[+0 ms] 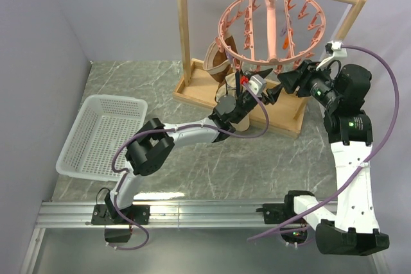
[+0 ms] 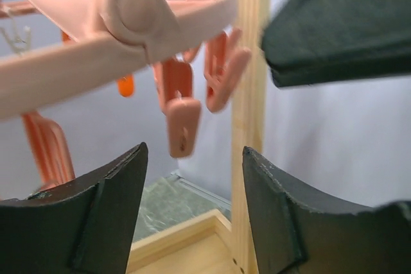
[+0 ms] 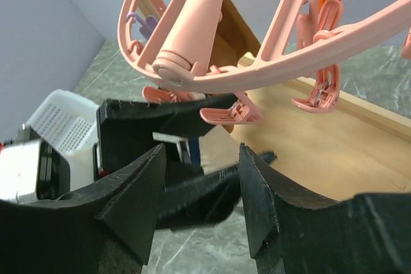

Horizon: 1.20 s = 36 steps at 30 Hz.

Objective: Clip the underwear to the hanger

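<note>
- step: peg stage of the clipping, as i read it. both arms are up at the near, lower rim of the hanger [image 1: 272,24], which hangs by its hook from the wooden rack [image 1: 185,24].
- left gripper [image 2: 194,152]: jaws apart, nothing between them. a pink peg [image 2: 183,126] hangs just beyond the gap, untouched.
- right gripper [image 3: 201,149]: jaws apart too, no cloth in them. its wrist view looks straight at the left gripper's black fingers under the ring, so the two tools sit nose to nose, very close.
- underwear [image 1: 215,56]: i cannot tell whether a peg already bites it. the pale tan and brown thing at the left side of the ring, beside the rack's post, looks like a bag or hat. its brown part shows in the right wrist view too.
- i cannot tell whether a peg bites that thing either. a pale cream item sits just below it.
- neither gripper has hold of the underwear.
- next move, my call: if the underwear is loose, one gripper takes the waistband edge and brings it up under a peg. the other squeezes that peg's tails open, then lets it shut on the waistband.
- that needs a square approach to the peg and a steady ring.
- risks: the hanger swings free on its hook, so any push shifts the pegs. the grippers are also crowded enough to knock each other.
</note>
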Motion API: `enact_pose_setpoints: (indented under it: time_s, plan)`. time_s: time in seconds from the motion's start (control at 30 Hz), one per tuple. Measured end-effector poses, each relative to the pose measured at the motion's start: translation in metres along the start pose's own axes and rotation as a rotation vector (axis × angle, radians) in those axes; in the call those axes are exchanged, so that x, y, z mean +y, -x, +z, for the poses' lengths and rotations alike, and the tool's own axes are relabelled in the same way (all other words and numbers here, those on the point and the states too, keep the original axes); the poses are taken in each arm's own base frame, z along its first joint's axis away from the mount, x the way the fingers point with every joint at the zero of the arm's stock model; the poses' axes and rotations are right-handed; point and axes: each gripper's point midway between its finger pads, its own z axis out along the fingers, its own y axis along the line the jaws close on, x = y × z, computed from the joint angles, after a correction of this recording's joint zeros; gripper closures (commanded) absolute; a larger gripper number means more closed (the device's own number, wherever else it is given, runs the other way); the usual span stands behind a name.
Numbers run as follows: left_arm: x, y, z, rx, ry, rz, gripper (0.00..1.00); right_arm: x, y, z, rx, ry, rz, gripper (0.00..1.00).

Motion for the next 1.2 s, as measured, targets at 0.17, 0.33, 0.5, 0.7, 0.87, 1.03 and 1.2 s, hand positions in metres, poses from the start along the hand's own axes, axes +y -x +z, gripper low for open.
enact_pose_setpoints:
  time_s: [0.17,0.33,0.5,0.7,0.87,1.03,1.2]
  plan:
    - [0.008,0.009,0.008,-0.032,0.037,0.011,0.52,-0.001,0.0,-0.003,0.007,0.029,-0.005,0.42]
    - [0.007,0.006,0.01,-0.033,0.036,0.006,0.78,-0.001,-0.002,-0.003,0.025,0.068,-0.016,0.44]
    - [0.004,0.006,0.01,-0.031,0.019,-0.002,0.93,0.0,-0.009,0.002,0.056,0.118,-0.041,0.44]
    - [0.005,0.007,0.002,-0.02,0.0,-0.002,1.0,-0.004,-0.03,0.013,0.047,0.194,-0.107,0.42]
    - [0.007,0.013,-0.002,-0.019,-0.005,0.001,1.0,-0.009,-0.032,0.025,0.021,0.217,-0.117,0.41]
    - [0.003,0.012,-0.004,-0.015,-0.03,0.002,1.0,-0.005,-0.016,0.03,-0.046,0.246,-0.143,0.41]
    - [0.001,0.015,-0.005,-0.015,-0.045,0.002,1.0,0.006,-0.011,0.034,-0.075,0.283,-0.167,0.41]
